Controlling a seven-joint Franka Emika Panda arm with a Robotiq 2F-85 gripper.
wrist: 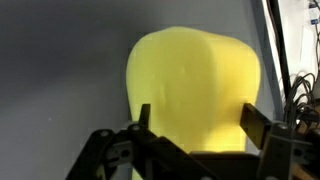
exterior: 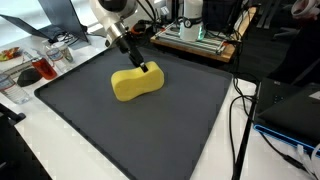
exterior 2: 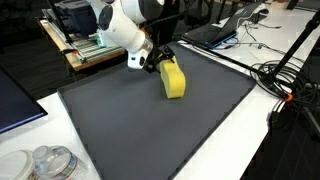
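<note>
The yellow sponge [exterior: 138, 82] stands on its long narrow side on the dark grey mat [exterior: 150, 135], a waisted block with rounded ends; in an exterior view it sits toward 11 o'clock of the mat's middle; in an exterior view [exterior 2: 173, 80] from another place it sits toward 1 o'clock, near the mat's far edge.

The gripper [exterior: 143, 66] comes down on the sponge from 11 o'clock, tilted, with its tip at the sponge's far end; the white arm rises behind it. In the wrist view the gripper [wrist: 197, 112] enters from 6 o'clock and the sponge [wrist: 195, 80] runs away toward 12 o'clock. The fingers [wrist: 255, 125] stand wide apart, one at 9 o'clock of the sponge's near end and one at 3 o'clock, so the jaws straddle it. The pads sit right at its flanks; whether they press in I cannot tell, since no dent shows in the foam.

As I judge it, the reach is done and the jaws are placed around the sponge. A firm hold is not yet shown, and the sponge rests on the mat with no gap under it.

Cables [exterior: 240, 110] trail along the mat's 3 o'clock side; a clear jar [exterior 2: 50, 162] stands off the mat at 7 o'clock in an exterior view.
</note>
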